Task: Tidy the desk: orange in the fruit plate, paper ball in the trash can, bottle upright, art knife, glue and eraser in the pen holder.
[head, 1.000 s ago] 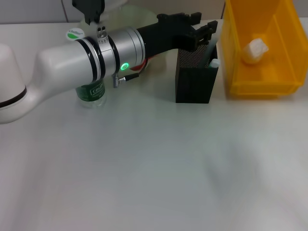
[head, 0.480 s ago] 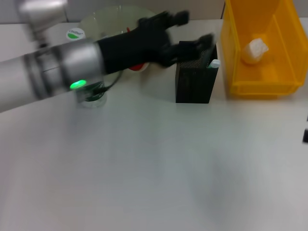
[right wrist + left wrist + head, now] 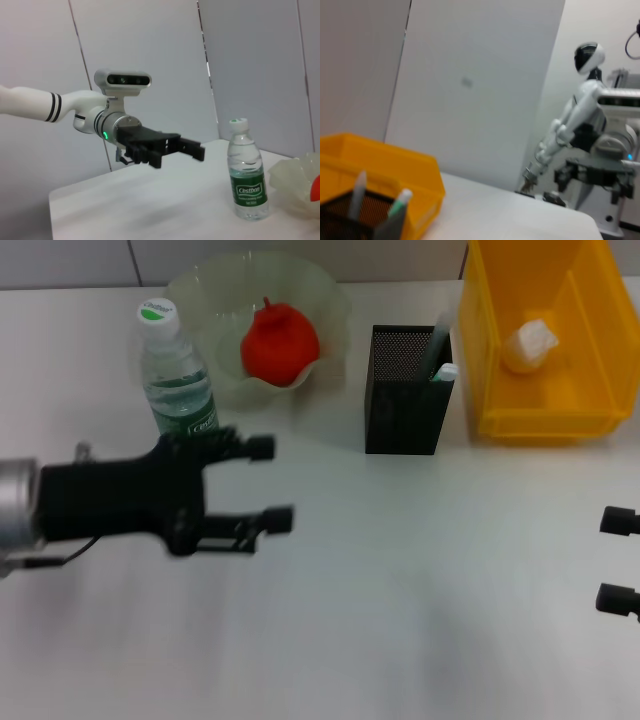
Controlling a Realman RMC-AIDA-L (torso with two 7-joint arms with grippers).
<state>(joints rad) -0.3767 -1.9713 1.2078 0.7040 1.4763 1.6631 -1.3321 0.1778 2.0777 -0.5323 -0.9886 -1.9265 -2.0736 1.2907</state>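
Your left pincer, released and empty, hovers over the surface just beside the upright bottle, so a careless swing could topple it toward the fruit plate holding the orange.

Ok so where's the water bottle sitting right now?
In the head view the bottle stands upright at the table's far left, right beside the fruit plate holding the orange, just behind the open left gripper.
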